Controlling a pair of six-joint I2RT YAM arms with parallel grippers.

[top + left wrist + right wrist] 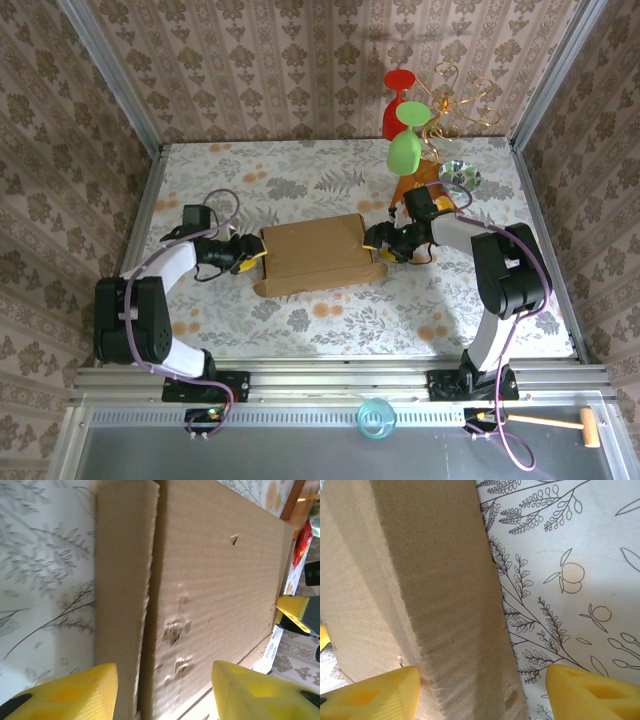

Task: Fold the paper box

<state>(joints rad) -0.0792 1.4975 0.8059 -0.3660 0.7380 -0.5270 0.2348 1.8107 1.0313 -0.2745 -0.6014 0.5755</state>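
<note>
The paper box (315,255), plain light-brown cardboard, lies folded into a shallow closed shape in the middle of the table. My left gripper (250,258) is at its left end and my right gripper (378,243) at its right end. In the left wrist view the gripper (162,695) is open; its yellow fingers (65,692) straddle the box's end wall (120,590) and dented lid (220,580). In the right wrist view the gripper (482,695) is open too, with the box's rough-edged end flap (450,605) between its fingers (592,692).
At the back right stand a red goblet (400,85), a green goblet (405,150), a gold wire stand (455,95), a darker orange-brown piece (410,185) and a metal bowl (460,177). A teal cup (376,417) and a wooden hammer (570,425) lie on the near ledge.
</note>
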